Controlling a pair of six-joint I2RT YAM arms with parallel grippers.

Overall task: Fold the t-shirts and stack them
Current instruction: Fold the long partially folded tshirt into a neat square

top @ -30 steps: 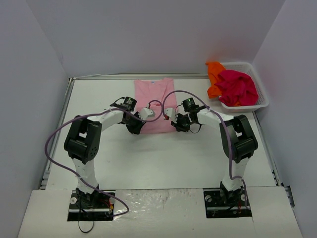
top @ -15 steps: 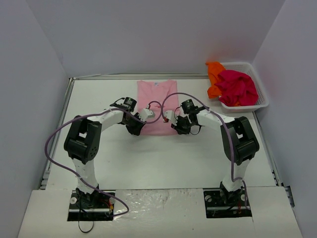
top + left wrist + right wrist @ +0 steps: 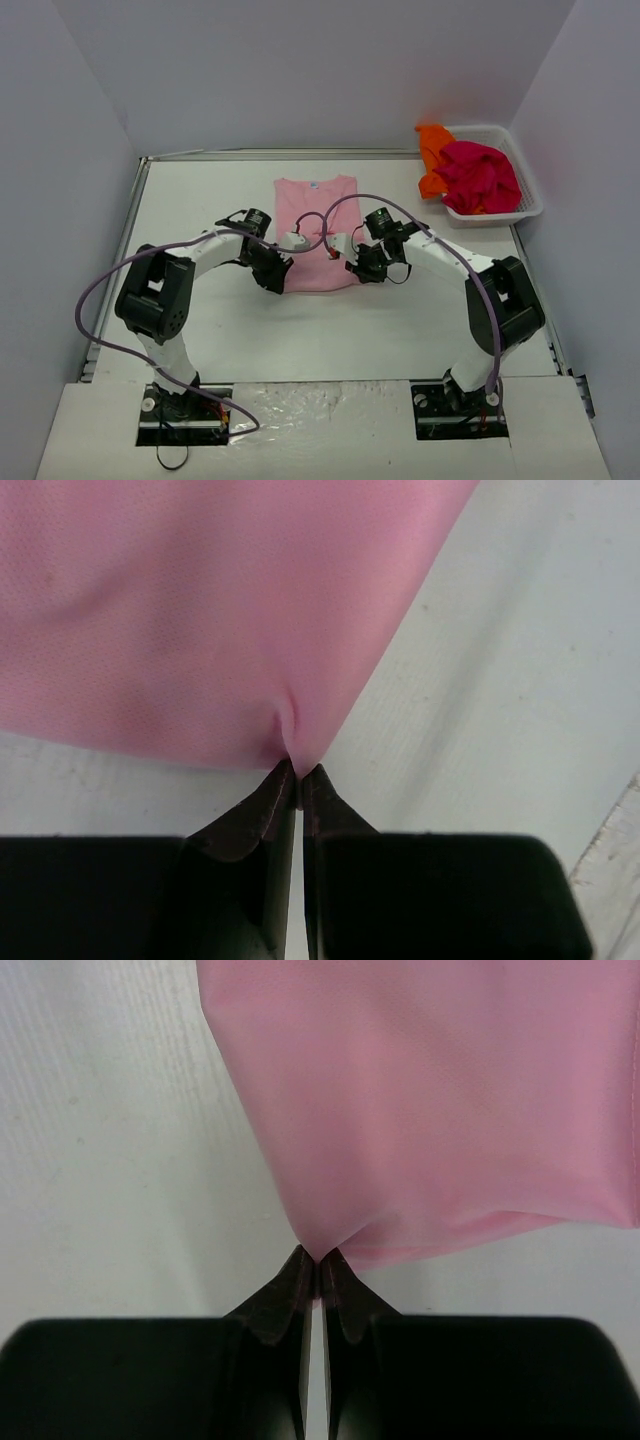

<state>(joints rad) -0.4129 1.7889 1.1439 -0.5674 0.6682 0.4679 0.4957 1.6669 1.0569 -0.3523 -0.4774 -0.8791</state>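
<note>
Left gripper (image 3: 297,772) and right gripper (image 3: 318,1257) each clamped shut on a hem corner of pink t-shirt (image 3: 315,205). Soundest course was drawing both level, together, away from collar.

Top view: wrists (image 3: 275,268) hide pink shirt (image 3: 318,205) near corners plus left pincer (image 3: 298,773), right pincer (image 3: 318,1257) tips. Wrist views crop the shirt. Orange shirt (image 3: 432,150) mostly under magenta shirt (image 3: 480,175).

The pink shirt (image 3: 315,195) lies flat at the far middle, folded into a narrow strip, white neck label at its far end, near corners puckered. The magenta shirt (image 3: 482,176) sits crumpled in the far-right basket (image 3: 533,190). The orange shirt (image 3: 433,150) drapes over the basket's left rim.
</note>
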